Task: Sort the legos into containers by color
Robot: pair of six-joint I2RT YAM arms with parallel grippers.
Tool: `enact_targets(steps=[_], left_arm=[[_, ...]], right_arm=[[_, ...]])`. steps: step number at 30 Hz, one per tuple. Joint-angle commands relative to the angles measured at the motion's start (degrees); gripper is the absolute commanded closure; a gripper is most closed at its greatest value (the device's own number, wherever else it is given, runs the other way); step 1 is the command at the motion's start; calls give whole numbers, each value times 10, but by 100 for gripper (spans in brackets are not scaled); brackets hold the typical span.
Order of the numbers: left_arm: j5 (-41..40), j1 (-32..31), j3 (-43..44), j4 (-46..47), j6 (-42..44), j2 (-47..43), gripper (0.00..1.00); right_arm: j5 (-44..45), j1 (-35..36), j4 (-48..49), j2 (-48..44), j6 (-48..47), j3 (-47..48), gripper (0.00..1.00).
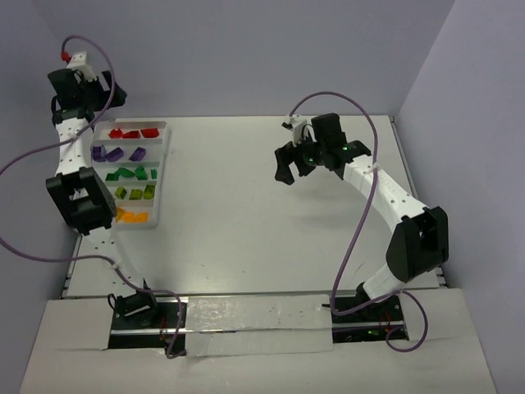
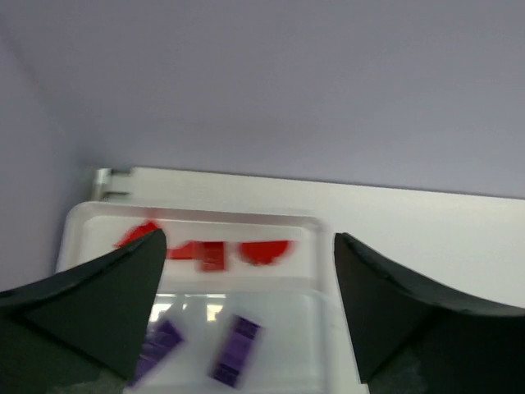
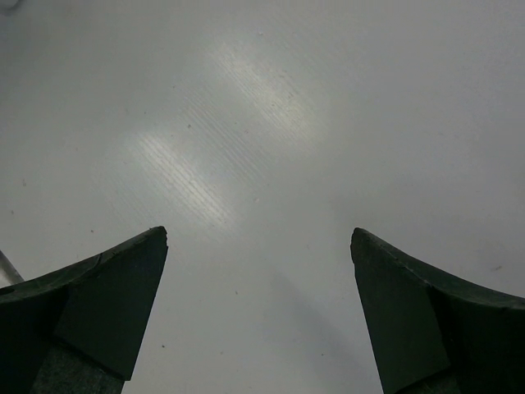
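Tabletop (image 1: 271, 205) bears the tray (image 2: 86, 230), red legos (image 2: 212, 253) just ahead of the released left end effector (image 2: 248, 246).

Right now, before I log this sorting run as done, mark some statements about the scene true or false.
The red bricks lie in the far row of the tray. True.
The right gripper holds a brick. False: the right gripper is open, empty, above the table.
The purple bricks fill the row beside the red ones. True.
The orange bricks lie loose on the table. False: the orange bricks sit in the tray's nearest row.
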Motion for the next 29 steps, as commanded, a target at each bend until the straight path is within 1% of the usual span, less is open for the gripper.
enact_targets(steps=[1,2,3,4,6,7,8,9,10,11,13,16,21,29], left_arm=[[24,-109,-123,-46,49,-195,1],[24,-110,-124,-46,49,-196,1],[35,-124,-170,-48,27,-251,1],[32,-135,-210,-42,14,-268,1],[21,-152,-262,-42,-14,-314,1],[21,-158,-282,-44,-19,-318,1],[8,-165,-323,-42,-23,-344,1],[-2,-167,-348,-34,-25,-361,1],[-11,-185,-390,-29,-23,-388,1],[-18,-187,-397,-23,-20,-403,1],[-40,-195,-462,-15,-17,-434,1],[-60,-198,-508,-8,-16,-464,1],[-83,-200,-548,6,-16,-495,1],[-115,-209,-535,-1,-13,-491,1]], right_arm=[[21,-33,45,-62,34,-2,0],[27,-33,46,-62,38,-3,0],[44,-47,54,-75,47,-15,0],[52,-50,56,-79,53,-19,0],[77,-56,60,-91,60,-30,0],[89,-57,60,-92,64,-31,0],[104,-58,72,-101,80,-43,0],[139,-57,87,-110,95,-61,0],[159,-57,95,-115,107,-72,0],[175,-57,100,-119,125,-82,0],[205,-55,108,-130,154,-111,0],[220,-55,121,-153,158,-157,0],[233,-55,137,-185,160,-178,0],[238,-54,144,-195,160,-187,0]])
